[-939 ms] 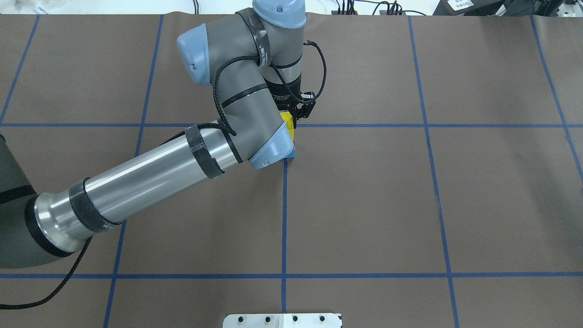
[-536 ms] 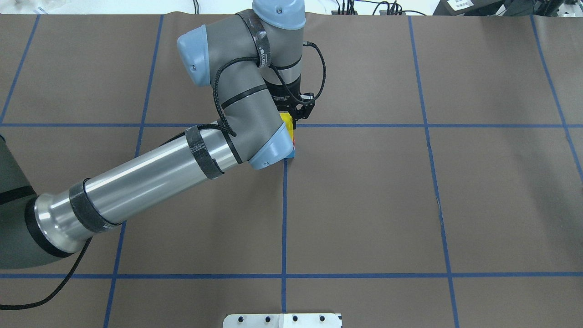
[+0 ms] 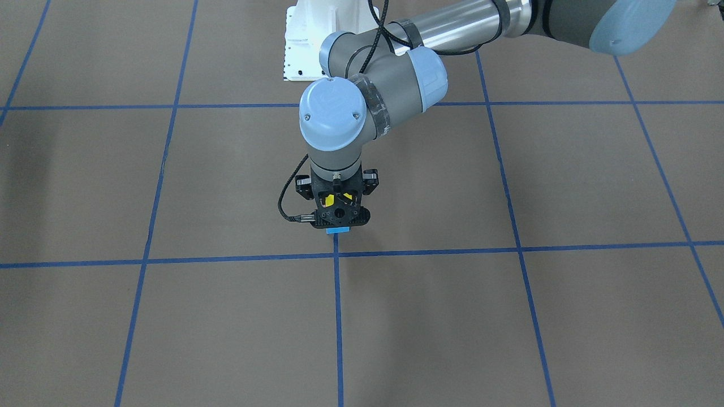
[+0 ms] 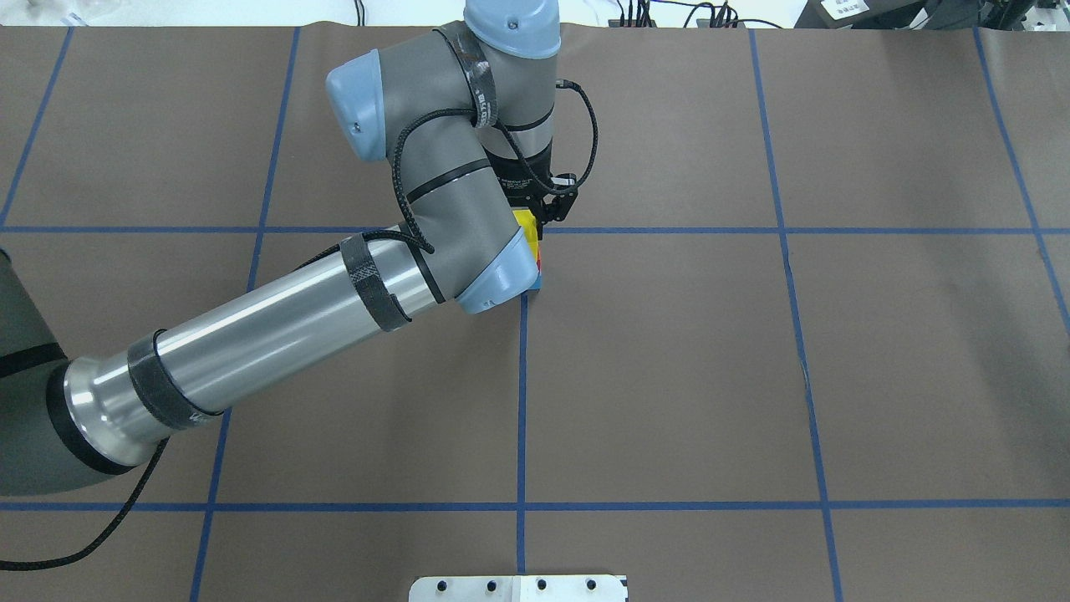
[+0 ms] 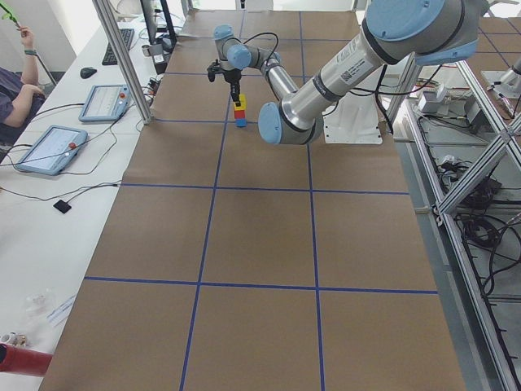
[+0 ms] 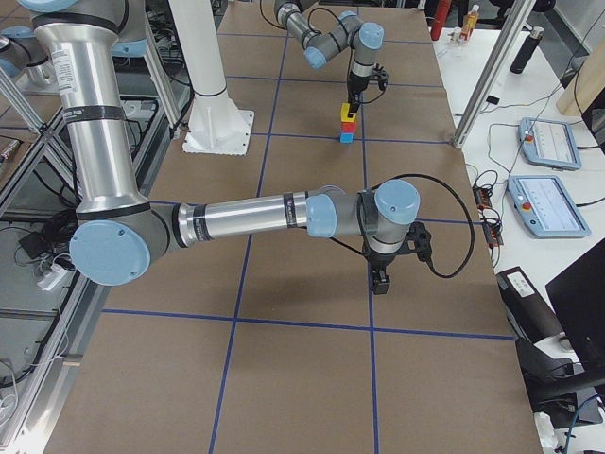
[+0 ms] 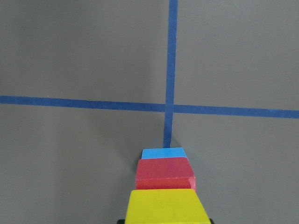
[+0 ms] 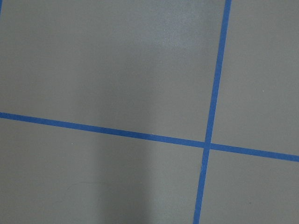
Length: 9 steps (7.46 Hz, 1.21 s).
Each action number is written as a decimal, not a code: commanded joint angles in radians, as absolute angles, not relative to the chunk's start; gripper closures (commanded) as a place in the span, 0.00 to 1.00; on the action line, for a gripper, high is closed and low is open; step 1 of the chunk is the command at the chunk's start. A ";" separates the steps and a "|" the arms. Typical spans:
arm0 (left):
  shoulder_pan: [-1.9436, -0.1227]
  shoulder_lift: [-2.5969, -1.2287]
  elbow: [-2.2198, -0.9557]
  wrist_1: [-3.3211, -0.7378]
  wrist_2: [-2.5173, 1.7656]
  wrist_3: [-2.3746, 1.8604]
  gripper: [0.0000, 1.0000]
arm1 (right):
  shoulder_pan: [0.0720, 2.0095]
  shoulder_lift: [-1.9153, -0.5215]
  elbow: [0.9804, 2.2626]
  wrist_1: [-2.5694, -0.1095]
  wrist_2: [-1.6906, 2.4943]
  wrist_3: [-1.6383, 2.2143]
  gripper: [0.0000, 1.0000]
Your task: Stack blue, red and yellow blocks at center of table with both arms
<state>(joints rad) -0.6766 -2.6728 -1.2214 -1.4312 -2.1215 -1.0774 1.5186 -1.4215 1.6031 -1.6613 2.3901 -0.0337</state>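
Blue block (image 7: 163, 153), red block (image 7: 164, 172) and yellow block (image 7: 168, 207) stand stacked just robot-side of the tape cross (image 7: 172, 108). The left gripper (image 3: 338, 217) straddles the yellow block; it is still clamped. Best to open evenly, then rise straight. The right gripper (image 6: 381, 280) hangs well off the cross, empty, its state, open or closed, unclear.

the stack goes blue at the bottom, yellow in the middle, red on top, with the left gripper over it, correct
No, the top two are swapped. The left wrist view shows the blue block at the bottom, the red block in the middle and the yellow block on top. The left gripper is indeed over it.
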 commanded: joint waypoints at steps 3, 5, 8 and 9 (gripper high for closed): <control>-0.673 -2.672 -1.226 -1.428 -2.120 -1.081 0.00 | 1.517 -1.419 1.601 -1.661 2.391 -0.034 0.01; -0.686 -2.675 -1.250 -1.425 -2.125 -1.077 0.00 | 1.519 -1.419 1.600 -1.661 2.391 -0.034 0.01; -0.771 -2.585 -1.495 -1.283 -2.129 -0.957 0.00 | 1.519 -1.413 1.603 -1.658 2.385 -0.034 0.01; -0.819 -2.409 -1.666 -1.273 -2.132 -0.843 0.00 | 1.519 -1.426 1.603 -1.652 2.385 -0.034 0.01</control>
<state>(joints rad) -0.7661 -2.5687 -1.4860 -1.3091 -2.1298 -0.9618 1.5182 -1.4173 1.6017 -1.6580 2.3872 -0.0338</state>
